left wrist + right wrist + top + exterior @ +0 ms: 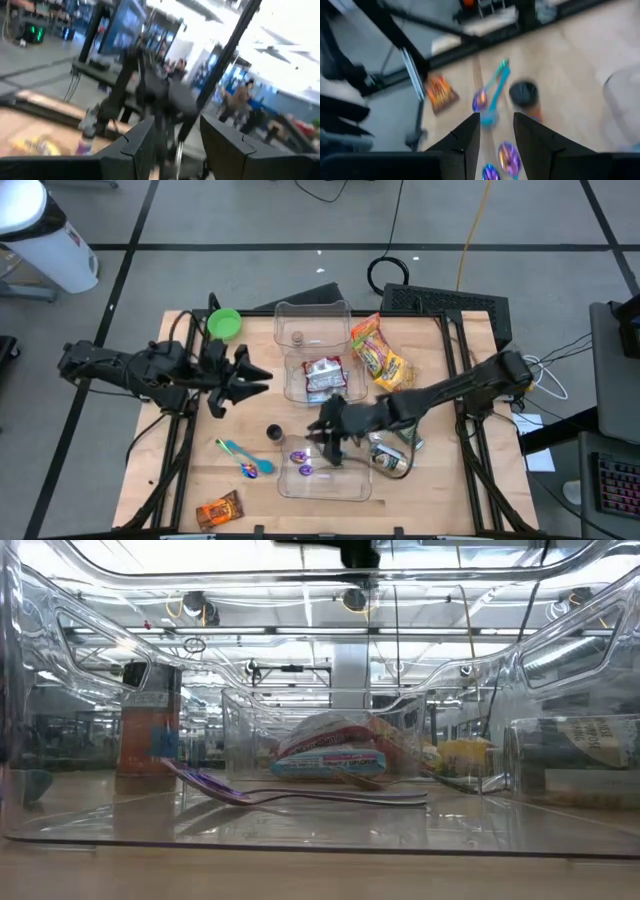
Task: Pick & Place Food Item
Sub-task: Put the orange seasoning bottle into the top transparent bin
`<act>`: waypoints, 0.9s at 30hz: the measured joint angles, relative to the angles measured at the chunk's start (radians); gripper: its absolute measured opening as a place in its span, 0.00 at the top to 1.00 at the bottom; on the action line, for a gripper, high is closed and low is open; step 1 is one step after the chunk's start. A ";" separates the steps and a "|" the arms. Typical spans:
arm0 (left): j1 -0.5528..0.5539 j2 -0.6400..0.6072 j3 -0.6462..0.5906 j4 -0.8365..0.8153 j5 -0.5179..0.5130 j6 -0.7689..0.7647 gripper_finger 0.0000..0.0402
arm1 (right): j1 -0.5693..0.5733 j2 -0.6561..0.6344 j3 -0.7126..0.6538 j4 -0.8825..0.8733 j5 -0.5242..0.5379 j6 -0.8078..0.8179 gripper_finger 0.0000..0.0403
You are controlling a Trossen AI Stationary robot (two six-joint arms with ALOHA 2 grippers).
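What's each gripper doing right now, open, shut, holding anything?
Left gripper: open, empty, raised over the table's left side.
Right gripper: open, nothing between its fingers, above the near clear bin holding purple spoons.

Two clear bins [312, 315], four spoons [301, 456]

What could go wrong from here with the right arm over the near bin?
The right gripper, open, hangs over the near clear bin that holds purple spoons; a low exit could clip its wall and shift it. The can beside its forearm might get knocked. The left gripper waits apart, so a clash seems unlikely.
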 joint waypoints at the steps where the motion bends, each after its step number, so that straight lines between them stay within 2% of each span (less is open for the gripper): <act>1: -0.010 -0.011 0.000 -0.048 -0.016 -0.012 0.59 | -0.003 -0.026 0.000 0.000 0.000 -0.006 0.72; 7: -0.109 -0.036 0.000 -0.307 -0.129 -0.111 0.59 | -0.007 -0.160 0.000 -0.035 0.000 -0.076 0.73; 13: -0.219 0.008 0.000 -0.479 -0.235 -0.209 0.59 | 0.002 -0.244 0.002 -0.204 0.001 -0.093 0.72; 18: -0.274 0.075 0.000 -0.543 -0.258 -0.269 0.59 | 0.020 -0.242 0.002 -0.303 0.004 -0.062 0.73; 27: -0.287 0.158 0.000 -0.596 -0.255 -0.279 0.59 | -0.003 -0.170 0.002 -0.258 0.006 -0.043 0.69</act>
